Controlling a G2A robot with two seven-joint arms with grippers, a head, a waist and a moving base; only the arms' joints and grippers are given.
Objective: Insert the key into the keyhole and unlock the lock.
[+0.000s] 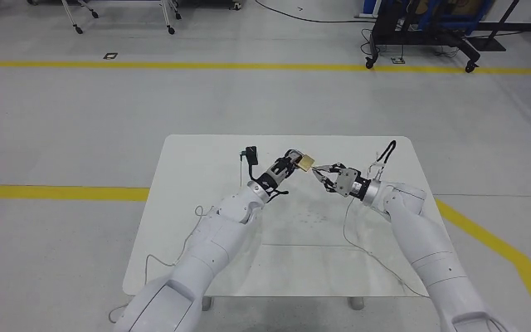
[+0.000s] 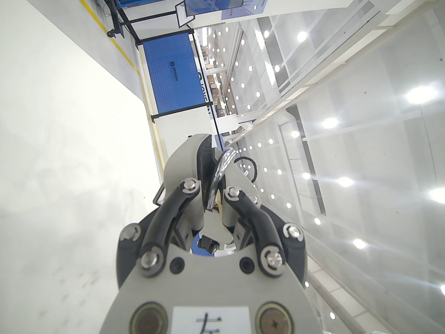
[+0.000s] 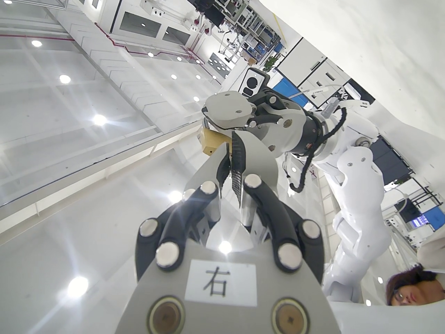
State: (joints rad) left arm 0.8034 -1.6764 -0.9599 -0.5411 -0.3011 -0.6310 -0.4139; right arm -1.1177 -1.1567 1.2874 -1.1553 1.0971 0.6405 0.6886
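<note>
Lock (image 1: 306, 162): brass body, held in the air above the desk (image 1: 249, 266), near the middle of its far edge.
Left gripper (image 1: 296, 161): clamped tight on the silver shackle (image 2: 222, 161), with the brass body pointing towards the other arm.
Right gripper (image 3: 230, 156): fingers drawn close together, with their tips right at the lock's body; I cannot tell whether a key sits between them.
Desk: white top, both arms meeting above it.
</note>
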